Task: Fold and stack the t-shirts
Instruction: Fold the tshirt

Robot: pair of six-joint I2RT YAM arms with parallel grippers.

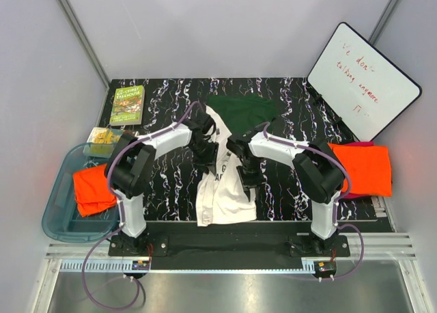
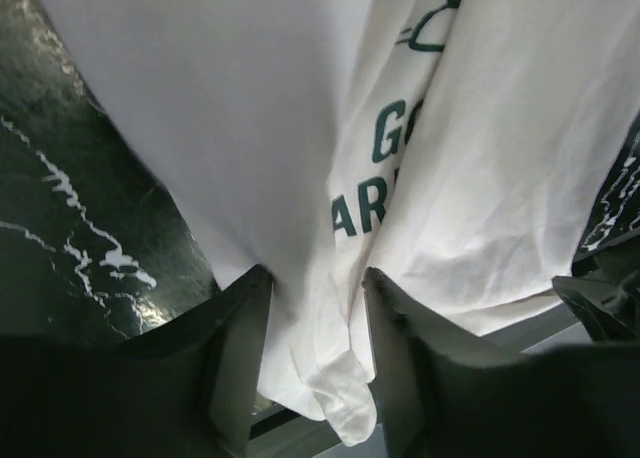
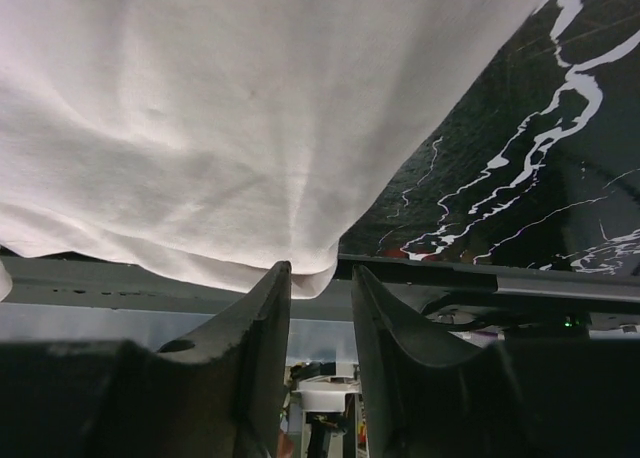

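The cream t-shirt (image 1: pixel 222 193) lies lengthwise in the middle of the black marbled table, its dark green sleeve (image 1: pixel 246 111) at the far end and its hem hanging over the near edge. My left gripper (image 1: pixel 204 161) sits on its left side; in the left wrist view (image 2: pixel 318 273) the jaws stand apart astride a fold of cream cloth (image 2: pixel 250 108) next to the green print. My right gripper (image 1: pixel 247 175) is at the shirt's right edge; in the right wrist view (image 3: pixel 320 268) its jaws are apart, with only a cloth corner (image 3: pixel 200 108) at the tips. Orange t-shirts lie at the left (image 1: pixel 92 186) and right (image 1: pixel 362 168).
A blue bin (image 1: pixel 61 217) at the left edge holds the left orange shirt. A green book (image 1: pixel 128 104) and a small tub of yellow items (image 1: pixel 102 139) sit at the back left. A whiteboard (image 1: pixel 362 80) leans at the back right.
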